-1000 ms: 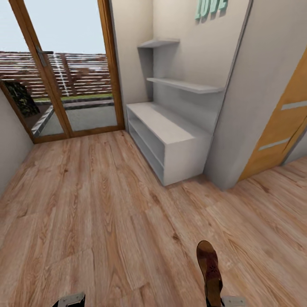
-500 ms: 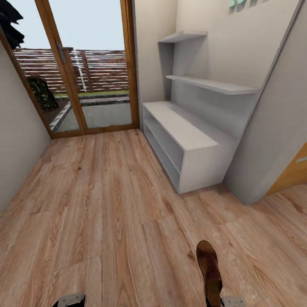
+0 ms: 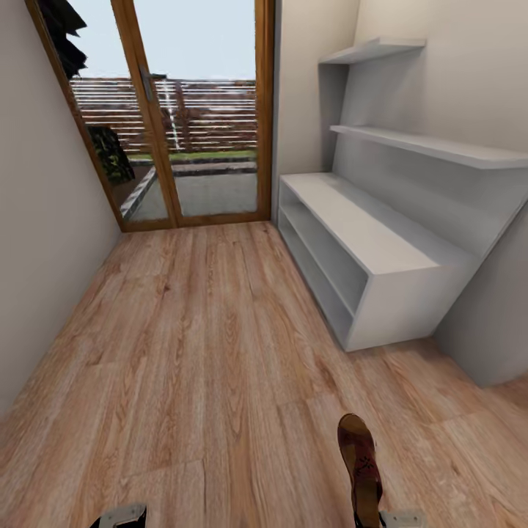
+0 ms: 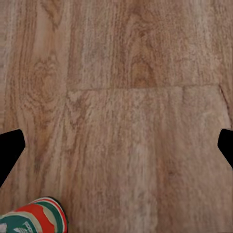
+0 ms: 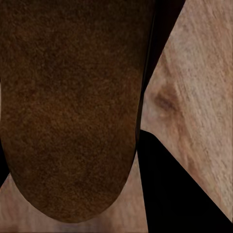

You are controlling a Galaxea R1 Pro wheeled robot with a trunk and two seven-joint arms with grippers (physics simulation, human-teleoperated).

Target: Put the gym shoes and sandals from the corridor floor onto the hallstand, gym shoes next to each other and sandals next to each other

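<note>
A: A narrow corridor is shown, floored in light brown wood-plank flooring (image 3: 183, 352) with visible grain, closed at the far end by a glazed door in a wooden frame (image 3: 198, 110). What is seen of the rack?

B: The wide pale grey hallstand (image 3: 367, 249) is set against the wall ahead and to the robot's right. Its 2 low open shelves and flat top are bare, as are the 2 stepped wall shelves above.

A: And the task's things?

B: 1 dark brown leather sandal (image 3: 359, 462) is held up at the right arm, toe pointed forward, long axis running away from the robot. In the right wrist view its brown sole (image 5: 73, 107) is seen close up, with a dark finger (image 5: 174, 189) beside it, so the right gripper (image 3: 381, 517) is judged to be pinching it. In the left wrist view, a white gym shoe with teal and red-orange stripes (image 4: 31, 218) is glimpsed at the frame's edge, over the planks.

A: The left gripper's (image 4: 116, 145) jaws?

B: 2 dark fingertips are seen far apart at opposite edges of the wrist view, so spread wide with bare planks between them.

A: What is the coming move turned on?

B: The rack lies forward and rightward of the held sandal, well apart, on the right arm's own side. More approach is probably needed before the sandal can be laid on it.
</note>
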